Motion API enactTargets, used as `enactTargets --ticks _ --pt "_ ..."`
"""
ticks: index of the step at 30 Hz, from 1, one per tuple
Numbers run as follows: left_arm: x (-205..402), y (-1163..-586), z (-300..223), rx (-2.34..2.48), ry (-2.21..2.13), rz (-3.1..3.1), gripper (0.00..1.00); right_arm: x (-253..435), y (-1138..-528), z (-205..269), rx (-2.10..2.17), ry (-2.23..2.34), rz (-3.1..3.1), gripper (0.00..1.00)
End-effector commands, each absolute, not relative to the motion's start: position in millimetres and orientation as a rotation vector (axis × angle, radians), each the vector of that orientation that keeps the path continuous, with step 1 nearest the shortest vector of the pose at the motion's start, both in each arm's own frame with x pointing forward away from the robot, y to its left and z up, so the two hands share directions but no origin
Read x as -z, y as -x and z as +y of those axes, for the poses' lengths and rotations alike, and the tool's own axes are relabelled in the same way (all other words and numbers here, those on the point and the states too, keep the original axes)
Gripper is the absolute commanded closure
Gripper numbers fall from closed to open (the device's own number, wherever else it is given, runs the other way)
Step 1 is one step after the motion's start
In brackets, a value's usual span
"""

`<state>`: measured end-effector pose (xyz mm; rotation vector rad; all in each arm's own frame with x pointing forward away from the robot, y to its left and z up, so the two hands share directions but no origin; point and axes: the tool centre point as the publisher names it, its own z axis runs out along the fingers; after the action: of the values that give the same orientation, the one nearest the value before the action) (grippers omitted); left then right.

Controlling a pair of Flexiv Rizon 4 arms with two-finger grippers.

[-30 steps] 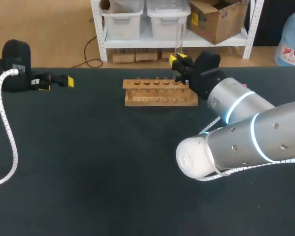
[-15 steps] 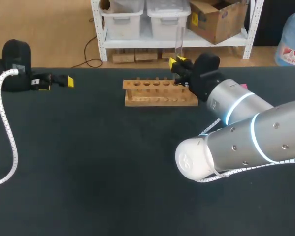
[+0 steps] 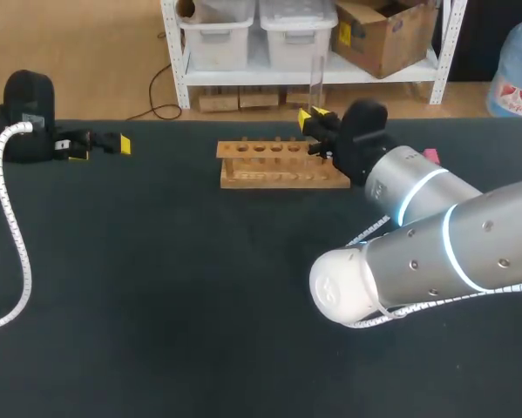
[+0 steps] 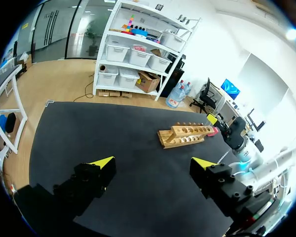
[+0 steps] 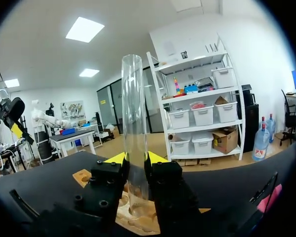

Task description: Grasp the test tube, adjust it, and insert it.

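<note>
Glass tube (image 5: 133, 98) stands straight up, pinched between both fingers of our right gripper (image 5: 136, 159), with its bottom at the wooden rack (image 3: 282, 167). Our left gripper (image 4: 151, 163) sits far off, fingers spread wide.

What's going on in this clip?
The right gripper is shut on a clear glass test tube, held upright above the right end of the wooden test-tube rack, its lower end at a hole; whether it has entered is unclear. The left gripper is open and empty, near the black table's left edge.
</note>
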<state>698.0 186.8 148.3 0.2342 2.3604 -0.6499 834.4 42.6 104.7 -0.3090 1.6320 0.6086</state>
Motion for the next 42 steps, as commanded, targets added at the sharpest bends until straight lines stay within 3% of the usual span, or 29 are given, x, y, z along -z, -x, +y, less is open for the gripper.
enactTargets --ticks 1,42 --pt "-149 -698 186 0.648 -0.233 2.362 0.00 -100 -831 44 -0.611 0.303 1.637 1.00" --pt "-149 -698 186 0.648 -0.233 2.362 0.00 -66 -824 46 -0.640 0.257 1.689 1.00"
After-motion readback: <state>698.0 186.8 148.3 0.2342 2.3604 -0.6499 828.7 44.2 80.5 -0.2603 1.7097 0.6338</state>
